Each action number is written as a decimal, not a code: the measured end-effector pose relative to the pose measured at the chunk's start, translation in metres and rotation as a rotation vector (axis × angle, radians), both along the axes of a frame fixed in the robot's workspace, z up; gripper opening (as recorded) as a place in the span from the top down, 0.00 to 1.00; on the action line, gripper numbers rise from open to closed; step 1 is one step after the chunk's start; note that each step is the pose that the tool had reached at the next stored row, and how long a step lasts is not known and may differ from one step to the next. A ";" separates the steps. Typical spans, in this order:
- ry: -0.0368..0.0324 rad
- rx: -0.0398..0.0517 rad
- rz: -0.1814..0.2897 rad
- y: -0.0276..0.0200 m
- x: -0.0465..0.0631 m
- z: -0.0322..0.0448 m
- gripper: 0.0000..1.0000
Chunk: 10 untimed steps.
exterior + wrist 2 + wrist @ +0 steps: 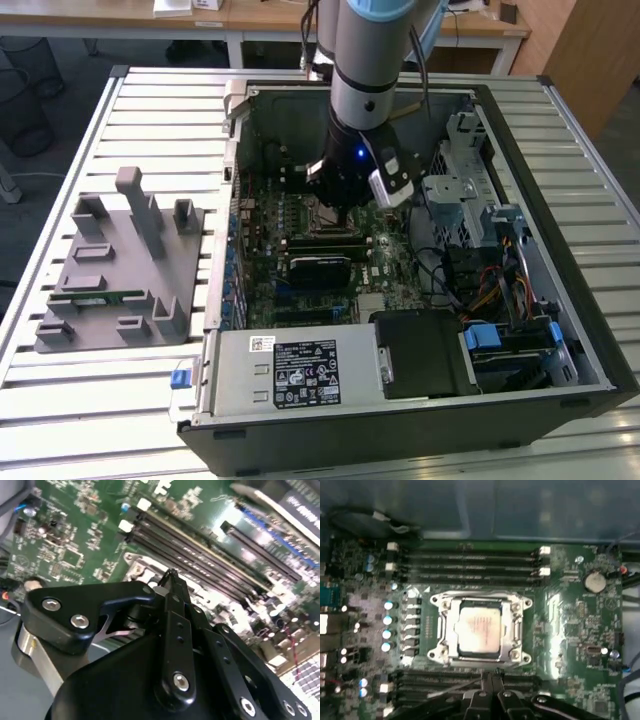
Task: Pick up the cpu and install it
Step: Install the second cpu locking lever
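Surroundings: an open computer case lies on a slatted metal table, with a grey holder block on the table well apart from the gripper, toward the exterior view's left.
Inside the case: a green motherboard fills the floor; a silver power supply box and a black drive cage sit at the near edge, and a bundle of coloured cables lies off to the exterior view's right.
Near the gripper: black memory slots run in rows on the far side of the socket, and another row runs just beside the fingertips.
Arm: the silver arm reaches down into the case over the board.
Gripper: the gripper has its black fingertips drawn together to a point and grasps nothing.
CPU: the cpu lies flat in the metal-framed socket, silver top up, just beyond the fingertips and apart from them.
Contact: the gripper hangs low by the socket's near edge; whether it touches the board cannot be told.
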<state>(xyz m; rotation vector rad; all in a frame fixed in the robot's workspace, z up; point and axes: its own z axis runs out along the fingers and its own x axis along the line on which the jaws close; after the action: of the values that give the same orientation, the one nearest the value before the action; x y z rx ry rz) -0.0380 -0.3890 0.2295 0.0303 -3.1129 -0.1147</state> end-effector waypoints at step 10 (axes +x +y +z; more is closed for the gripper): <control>0.0002 0.0054 0.003 -0.0007 -0.021 -0.0077 0.89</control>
<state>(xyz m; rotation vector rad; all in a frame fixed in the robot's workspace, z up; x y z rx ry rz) -0.0585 -0.3897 0.2218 0.0348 -3.1123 -0.1231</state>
